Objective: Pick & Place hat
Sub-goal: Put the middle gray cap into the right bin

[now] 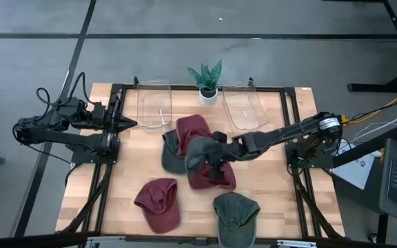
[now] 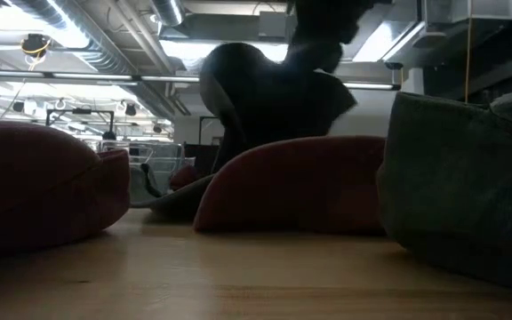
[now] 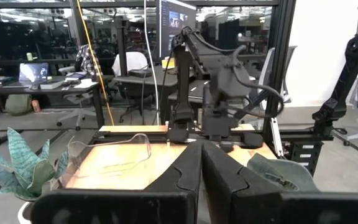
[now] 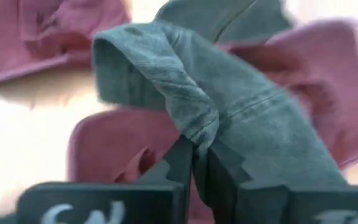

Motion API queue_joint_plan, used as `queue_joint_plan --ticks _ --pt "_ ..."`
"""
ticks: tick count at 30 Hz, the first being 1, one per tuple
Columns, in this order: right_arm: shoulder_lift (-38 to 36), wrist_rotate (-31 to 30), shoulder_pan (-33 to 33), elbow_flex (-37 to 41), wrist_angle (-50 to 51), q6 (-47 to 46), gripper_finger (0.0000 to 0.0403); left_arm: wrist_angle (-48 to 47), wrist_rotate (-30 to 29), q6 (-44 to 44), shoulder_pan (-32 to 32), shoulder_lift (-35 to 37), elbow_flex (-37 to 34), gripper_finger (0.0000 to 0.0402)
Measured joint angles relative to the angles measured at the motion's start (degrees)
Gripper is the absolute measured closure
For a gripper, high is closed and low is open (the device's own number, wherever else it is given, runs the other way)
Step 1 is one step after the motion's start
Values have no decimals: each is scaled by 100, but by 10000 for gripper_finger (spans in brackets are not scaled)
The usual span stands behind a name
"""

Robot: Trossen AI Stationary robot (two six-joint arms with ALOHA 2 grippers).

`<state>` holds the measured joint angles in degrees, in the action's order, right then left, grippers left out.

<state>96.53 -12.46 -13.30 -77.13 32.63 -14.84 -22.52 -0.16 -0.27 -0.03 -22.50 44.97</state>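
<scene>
- While the right end effector (image 1: 211, 160) is letting go of a green hat (image 1: 200, 150) above the maroon hats (image 1: 205, 173) mid-desk (image 1: 133, 165), the left end effector (image 1: 131, 125) waits closed at the desk's left edge.
- Beyond the desk stand office chairs (image 3: 129, 65) and glass partitions.

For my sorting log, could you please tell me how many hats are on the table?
6: green hat being released by right gripper, maroon hats and another green hat behind and beneath, front maroon hat, front green hat. More may be hidden.
</scene>
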Motion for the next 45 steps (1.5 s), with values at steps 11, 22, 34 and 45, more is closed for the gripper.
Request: queue_joint_plan --ticks 11,22,34,45 --pt "0 1177 -306 432 277 -1104 254 2 -2 -2 2 0 -2 389" --pt "-943 1958 -313 1453 -452 -2344 174 2 -2 -2 2 0 -2 393" --pt "-2249 1316 -368 3641 -3389 -6354 164 2 0 -1 2 1 -1 389" --pt "-2071 748 -424 4154 -4104 -7605 164 0 0 -2 0 1 -2 389"
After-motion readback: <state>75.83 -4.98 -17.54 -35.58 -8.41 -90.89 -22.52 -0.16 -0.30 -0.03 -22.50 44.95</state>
